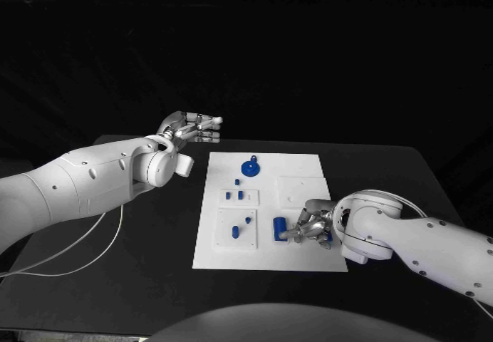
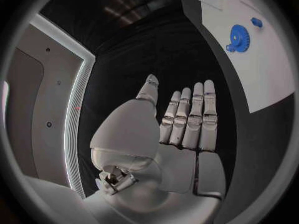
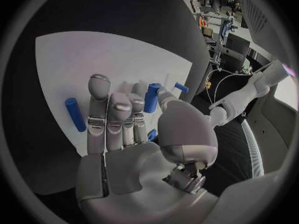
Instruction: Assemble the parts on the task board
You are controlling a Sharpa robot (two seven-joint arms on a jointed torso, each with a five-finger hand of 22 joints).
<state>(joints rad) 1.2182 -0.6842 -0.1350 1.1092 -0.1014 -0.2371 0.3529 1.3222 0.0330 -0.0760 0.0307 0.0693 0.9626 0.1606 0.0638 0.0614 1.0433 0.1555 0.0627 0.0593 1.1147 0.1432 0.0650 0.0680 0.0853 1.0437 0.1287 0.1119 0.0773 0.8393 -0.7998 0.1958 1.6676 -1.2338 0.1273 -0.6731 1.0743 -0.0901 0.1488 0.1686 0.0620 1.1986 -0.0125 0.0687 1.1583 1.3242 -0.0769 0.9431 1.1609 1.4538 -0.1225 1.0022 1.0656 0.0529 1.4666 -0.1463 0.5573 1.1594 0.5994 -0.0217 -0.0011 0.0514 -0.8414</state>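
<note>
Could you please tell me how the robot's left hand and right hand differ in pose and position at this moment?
The left hand is raised beyond the task board's far left corner, while the right hand is raised over the board's near right part. The left hand holds nothing, its fingers straight and side by side; the right hand's fingers curl by a blue cylinder. Both are silver hands on white arms.
</note>
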